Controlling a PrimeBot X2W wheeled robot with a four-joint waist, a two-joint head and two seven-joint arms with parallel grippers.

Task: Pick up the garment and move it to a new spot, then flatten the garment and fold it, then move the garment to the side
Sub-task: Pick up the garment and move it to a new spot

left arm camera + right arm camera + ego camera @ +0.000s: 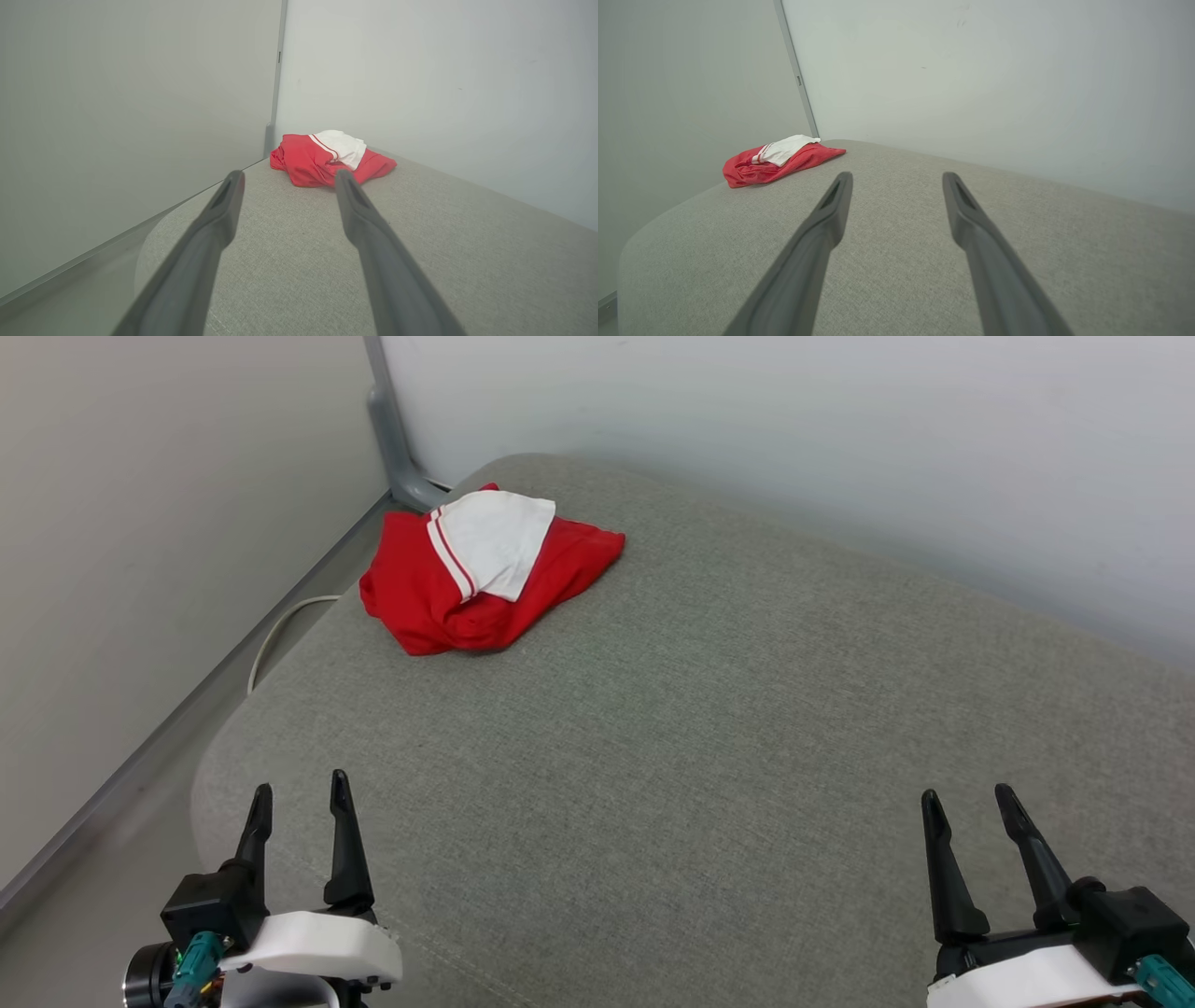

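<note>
Head view showed the garment (467, 574) bunched at the far left corner of the grey cushion (709, 756). Left gripper (299, 791) and right gripper (968, 793) hovered well apart from it, fingers spread, holding nothing.

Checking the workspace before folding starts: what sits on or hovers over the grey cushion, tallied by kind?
Crumpled red jersey T-shirt with a white, stripe-trimmed sleeve: 1
Open black two-fingered pincers: 2 (left pincer, right pincer)
Total: 3
</note>
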